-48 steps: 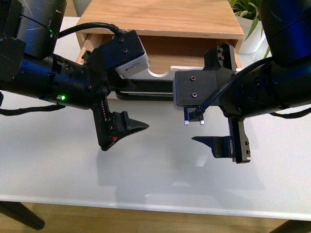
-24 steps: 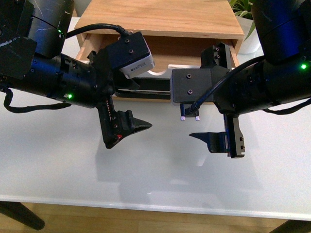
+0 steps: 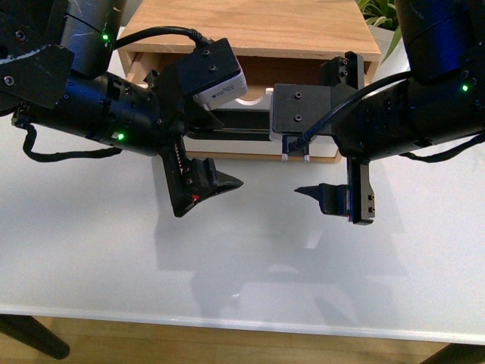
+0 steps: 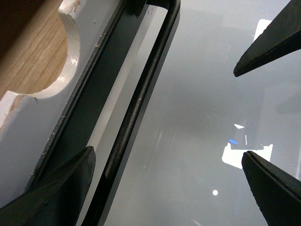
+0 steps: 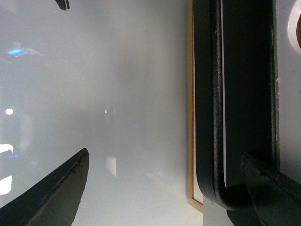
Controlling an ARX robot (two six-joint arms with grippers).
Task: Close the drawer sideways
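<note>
The drawer [image 3: 261, 97] has a white front with a semicircular notch and a long black bar handle [image 3: 235, 134]. It stands a little way out of the wooden cabinet [image 3: 250, 26]. My left gripper [image 3: 212, 158] is open, with one finger by the drawer front and the other finger [image 3: 220, 184] out over the table. In the left wrist view the handle [image 4: 136, 108] runs next to the inner finger [image 4: 61, 188]. My right gripper [image 3: 317, 140] is open. In the right wrist view its inner finger [image 5: 268, 188] lies at the handle's bent end [image 5: 216, 117].
The white table [image 3: 242, 258] spreads in front of the cabinet, with its front edge near the bottom of the front view. A white plant pot [image 3: 390, 53] stands at the back right, beside the cabinet.
Both arms have moved toward the cabinet. The drawer has gone further in, and less of its wooden inside shows.
</note>
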